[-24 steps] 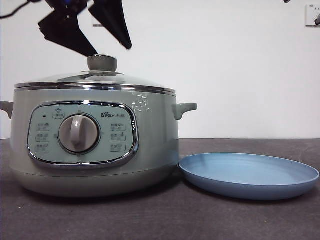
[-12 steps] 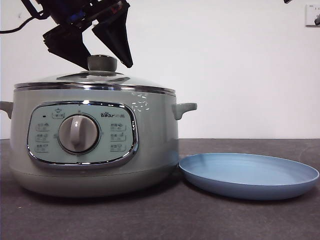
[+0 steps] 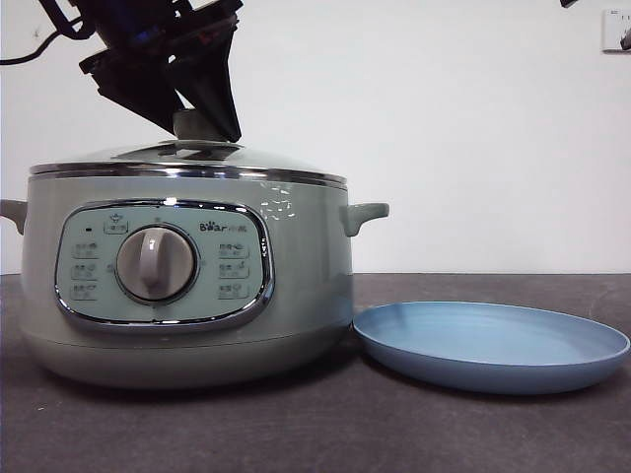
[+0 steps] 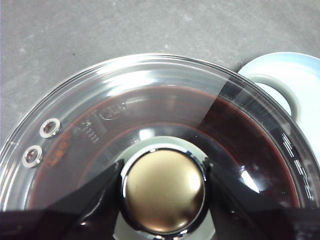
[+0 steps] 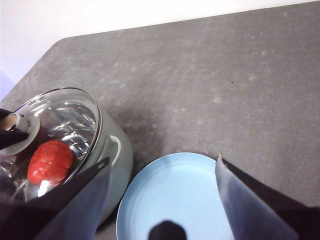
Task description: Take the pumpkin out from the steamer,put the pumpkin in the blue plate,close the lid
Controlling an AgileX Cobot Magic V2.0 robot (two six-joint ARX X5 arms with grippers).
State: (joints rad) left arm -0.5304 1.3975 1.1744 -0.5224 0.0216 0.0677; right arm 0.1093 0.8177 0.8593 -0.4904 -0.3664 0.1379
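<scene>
While the lid sits shut on the steamer, things look like this:
left gripper: jaws down on either side of the lid's knob, touching it, pretty much clamped
right gripper: hanging above the blue plate, jaws spread wide, holding nothing
pumpkin: inside the pot, visible through the glass
blue plate: on the table, just beside the steamer
</scene>
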